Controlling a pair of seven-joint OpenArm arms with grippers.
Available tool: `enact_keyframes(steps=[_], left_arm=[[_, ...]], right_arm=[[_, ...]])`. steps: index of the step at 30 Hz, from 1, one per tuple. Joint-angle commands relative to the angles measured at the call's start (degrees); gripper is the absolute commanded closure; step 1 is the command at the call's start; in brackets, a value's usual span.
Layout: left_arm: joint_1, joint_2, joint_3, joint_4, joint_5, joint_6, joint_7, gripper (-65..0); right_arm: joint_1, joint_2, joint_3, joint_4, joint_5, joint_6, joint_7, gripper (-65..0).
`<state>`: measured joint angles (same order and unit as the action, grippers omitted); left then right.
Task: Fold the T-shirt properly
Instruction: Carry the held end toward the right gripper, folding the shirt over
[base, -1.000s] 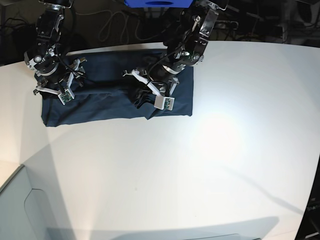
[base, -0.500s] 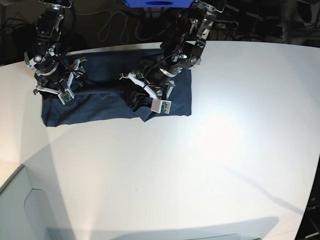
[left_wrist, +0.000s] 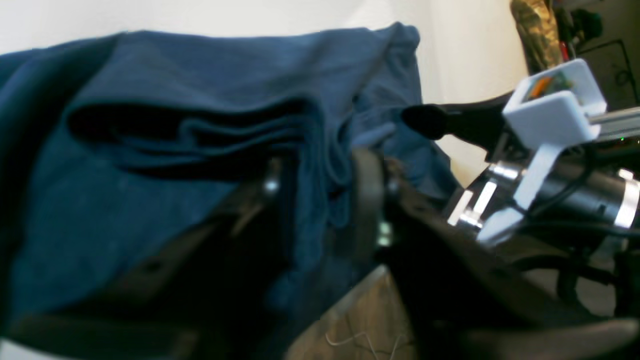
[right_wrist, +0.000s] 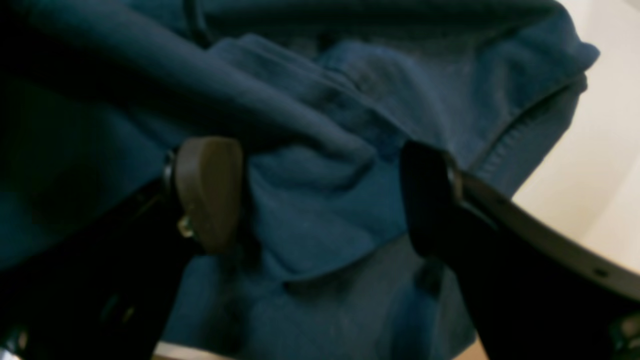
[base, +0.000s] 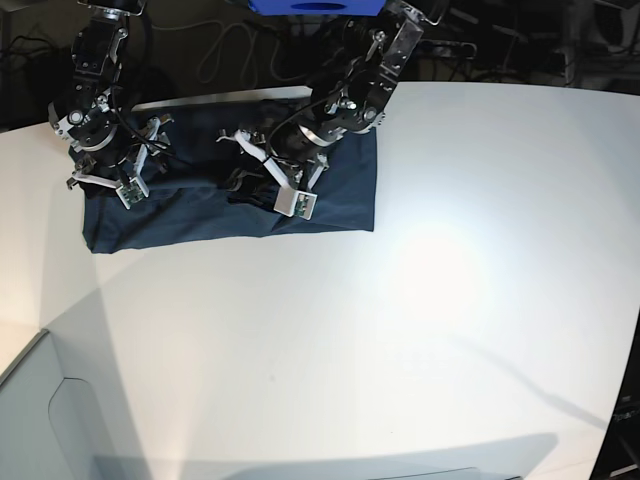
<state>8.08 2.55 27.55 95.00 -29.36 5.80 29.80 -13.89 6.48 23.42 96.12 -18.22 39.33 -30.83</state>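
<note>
**A:** In your base view the T-shirt (base: 200, 215) lies as a long band at the far edge of the table (base: 420, 330). One more fold is left, I think.

**B:** And the claws?

**A:** In the left wrist view the left gripper (left_wrist: 320, 200) stands partly apart around a bunch of folds. In the right wrist view the right gripper (right_wrist: 320, 200) is wide, cloth between, not pinched.

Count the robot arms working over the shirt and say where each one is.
2. The right gripper is over the T-shirt's left end in the base view; the left gripper is over its middle. None seems hidden.
</note>
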Motion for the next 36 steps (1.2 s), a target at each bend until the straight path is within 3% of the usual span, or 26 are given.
enact_keyframes(steps=[1,9,17,22,36], left_arm=[[-0.3,0.6,-0.2,1.0,-0.2,-0.7,-1.5,-24.9],[0.0,0.6,-0.3,2.9,-0.3,-0.7,-1.5,-26.5],[0.3,-3.6,-2.5,7.2,-0.7,-0.7,-1.6,-26.4],[0.9,-1.2,-8.3,3.9,-0.1,-0.7,-1.6,-26.7],[-2.2,1.5,-8.3,-3.4,-0.7,-0.7,-1.6,-26.5]], right_arm=[[-0.1,0.5,0.0,0.9,-0.4,0.7,-0.1,-47.2],[-0.1,0.5,0.0,0.9,-0.4,0.7,-0.2,-47.2],[0.1,0.5,0.0,1.0,-0.4,0.7,-0.2,-47.2],[0.2,0.5,0.0,0.9,-0.4,0.7,-0.2,-47.2],[0.4,0.5,-0.1,0.9,-0.4,0.7,-0.2,-47.3]])
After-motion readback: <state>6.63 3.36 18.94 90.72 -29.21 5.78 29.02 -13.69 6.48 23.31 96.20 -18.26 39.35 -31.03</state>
